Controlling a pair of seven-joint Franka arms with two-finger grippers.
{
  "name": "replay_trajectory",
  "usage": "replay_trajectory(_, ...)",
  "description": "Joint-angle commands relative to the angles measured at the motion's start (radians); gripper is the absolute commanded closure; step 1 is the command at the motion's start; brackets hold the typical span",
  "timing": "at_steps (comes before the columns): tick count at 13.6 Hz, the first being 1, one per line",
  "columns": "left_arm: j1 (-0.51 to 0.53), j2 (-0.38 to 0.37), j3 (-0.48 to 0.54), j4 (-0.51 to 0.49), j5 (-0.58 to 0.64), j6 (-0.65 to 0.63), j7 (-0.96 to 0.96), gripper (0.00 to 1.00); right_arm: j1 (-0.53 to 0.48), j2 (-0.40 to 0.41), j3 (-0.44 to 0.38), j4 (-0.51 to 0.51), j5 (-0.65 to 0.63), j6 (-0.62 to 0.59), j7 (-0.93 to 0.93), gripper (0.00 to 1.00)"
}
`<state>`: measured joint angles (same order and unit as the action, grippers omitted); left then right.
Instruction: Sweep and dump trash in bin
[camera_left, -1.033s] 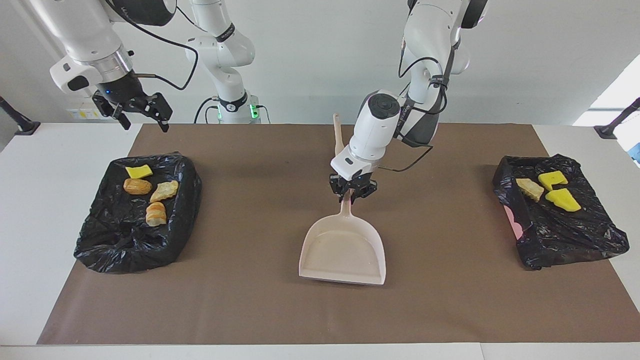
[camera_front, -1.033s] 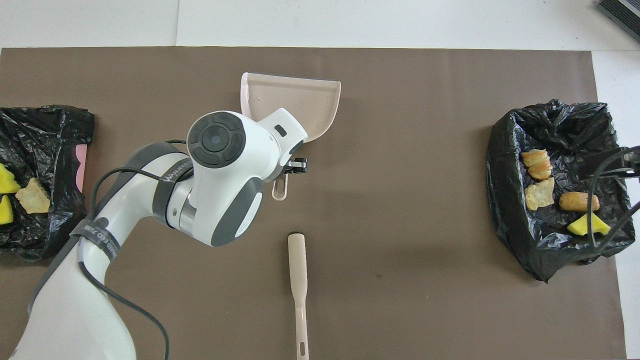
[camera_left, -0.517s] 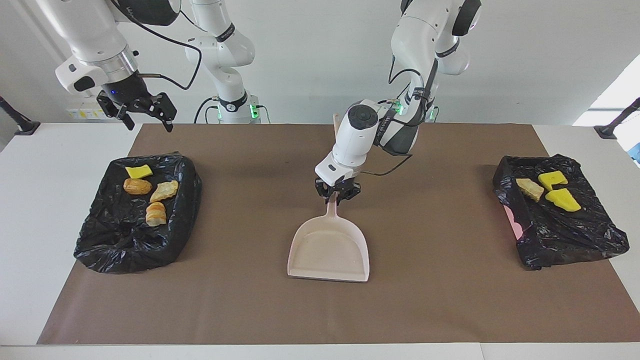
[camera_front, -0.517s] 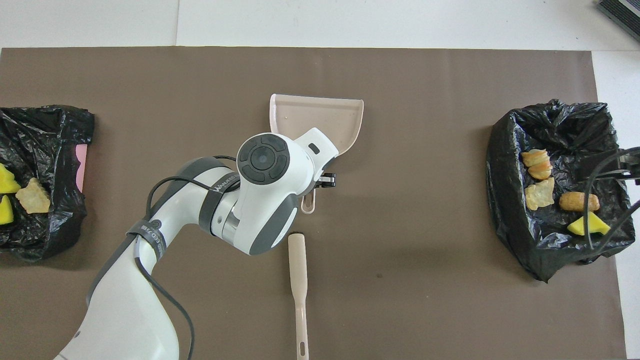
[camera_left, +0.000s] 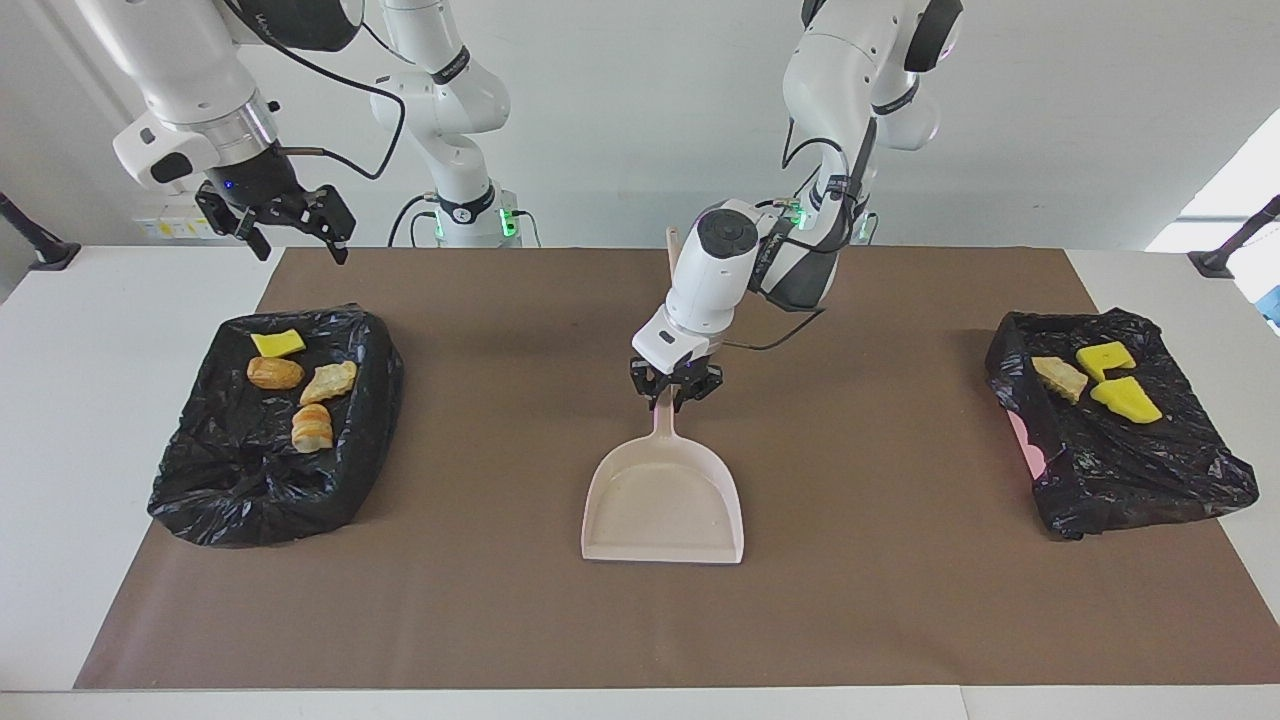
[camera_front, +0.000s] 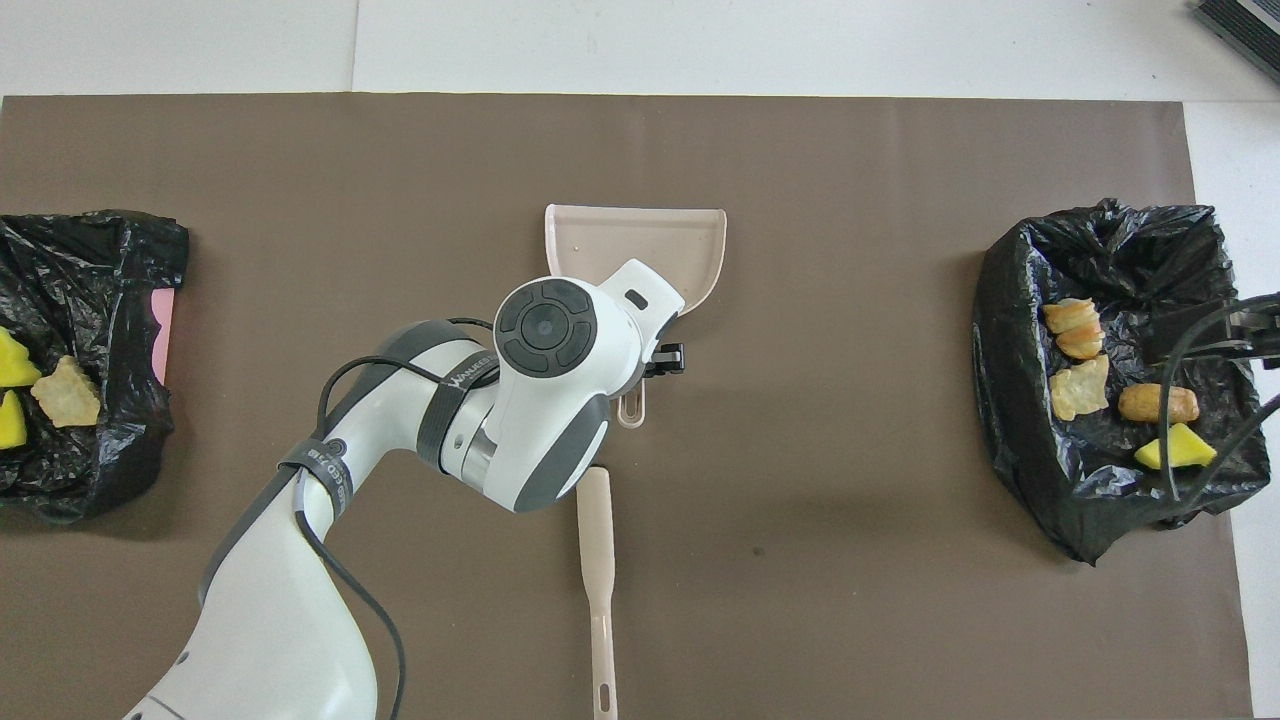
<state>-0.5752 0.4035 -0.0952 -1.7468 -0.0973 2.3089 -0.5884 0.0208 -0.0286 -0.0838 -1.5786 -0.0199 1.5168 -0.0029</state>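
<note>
centre of the frame, facing view: your left gripper (camera_left: 676, 388) is down at the handle of the pale pink dustpan (camera_left: 663, 500), fingers on either side of it; you cannot tell whether they clamp it or stand clear. the pan lies flat and empty on the brown mat (camera_left: 900, 600), mouth toward the frame's lower edge, which suggests dumping is finished. the trash is already binned: 4 pieces (camera_left: 300, 385) in the black-bagged bin (camera_left: 250, 500) at the right arm's end, 3 pieces (camera_left: 1125, 398) in the second bin (camera_left: 1150, 480) at the left arm's end. low in the overhead frame lies the brush (camera_front: 596, 540). upper corner, facing view: your right gripper (camera_left: 290, 220) waits, fingers wide apart and empty, above its bin.
</note>
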Motion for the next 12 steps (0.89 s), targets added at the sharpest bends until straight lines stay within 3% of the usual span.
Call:
replay_trajectory(1, 0.029, -0.046, 0.025, 0.0, -0.01, -0.035, -0.007, 0.0, -0.005, -0.021, 0.006, -0.018, 0.003, -0.004, -0.02, 0.0)
replay_trajectory(7, 0.19, -0.12, 0.035, 0.003, 0.085, -0.207, 0.053, 0.0, -0.005, -0.021, 0.006, -0.018, 0.015, -0.004, -0.02, 0.0)
replay_trajectory(12, 0.358, -0.222, 0.035, -0.008, 0.085, -0.434, 0.312, 0.0, -0.005, -0.021, 0.006, -0.018, 0.015, -0.004, -0.02, 0.0)
